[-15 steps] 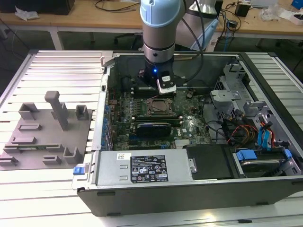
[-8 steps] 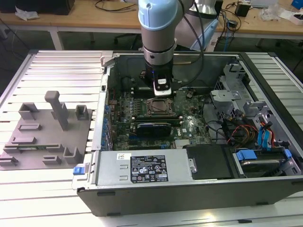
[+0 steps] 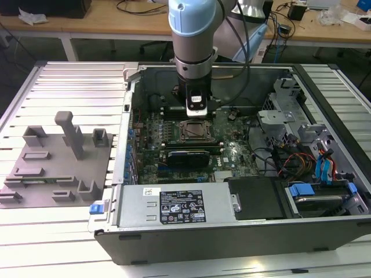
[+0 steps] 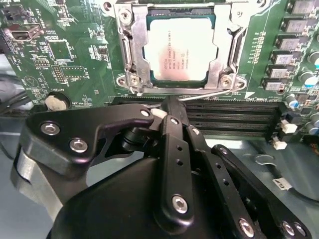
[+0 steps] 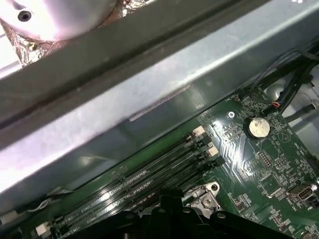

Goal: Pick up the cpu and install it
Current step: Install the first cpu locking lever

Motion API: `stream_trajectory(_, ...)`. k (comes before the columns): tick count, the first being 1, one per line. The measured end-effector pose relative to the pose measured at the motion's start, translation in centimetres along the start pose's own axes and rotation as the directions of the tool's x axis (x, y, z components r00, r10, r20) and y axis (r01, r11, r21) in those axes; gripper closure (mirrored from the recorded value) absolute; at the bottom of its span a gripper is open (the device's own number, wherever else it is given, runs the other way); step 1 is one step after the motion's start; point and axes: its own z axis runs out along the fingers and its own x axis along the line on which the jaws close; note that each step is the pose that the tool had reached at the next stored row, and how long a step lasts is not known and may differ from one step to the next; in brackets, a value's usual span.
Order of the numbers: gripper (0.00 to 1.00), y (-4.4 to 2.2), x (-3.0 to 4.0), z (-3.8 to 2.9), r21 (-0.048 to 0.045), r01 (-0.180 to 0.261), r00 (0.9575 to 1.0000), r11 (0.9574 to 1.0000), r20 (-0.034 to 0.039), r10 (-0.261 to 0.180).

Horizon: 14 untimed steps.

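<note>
The cpu [image 4: 182, 47] is a flat square chip with a silvery top plate. It lies inside the metal socket frame [image 4: 130, 55] on the green motherboard, level and free of the gripper. In the exterior view the socket [image 3: 196, 132] sits mid-board inside the open computer case. My gripper [image 4: 167, 105] hovers over the black memory slots [image 4: 234, 117] just beside the socket, its black fingers drawn together with nothing visible between them. In the exterior view the gripper [image 3: 196, 110] hangs at the socket's far edge, pointing down.
Grey fixture blocks [image 3: 58, 162] stand on the slatted table at the exterior view's left. A long black expansion card [image 3: 186, 157] lies near the socket, the power supply [image 3: 174, 208] in front, drive bays with blue tabs [image 3: 301, 188] at the right. The case wall [image 5: 149, 99] runs close behind the memory slots.
</note>
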Motion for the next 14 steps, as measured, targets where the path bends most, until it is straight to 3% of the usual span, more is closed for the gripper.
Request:
stream_trajectory(4, 0.89, 0.42, 0.27, 0.12, 0.0017, -0.018, 0.9998, 0.9998, 0.0052, 0.018)
stream_trajectory(8, 0.89, 0.38, 0.28, 0.28, 0.0136, -0.027, 0.9995, 0.9995, 0.0152, 0.027)
stream_trajectory(14, 0.89, 0.32, 0.28, 0.53, 0.0206, -0.041, 0.9989, 0.999, 0.0232, 0.04)
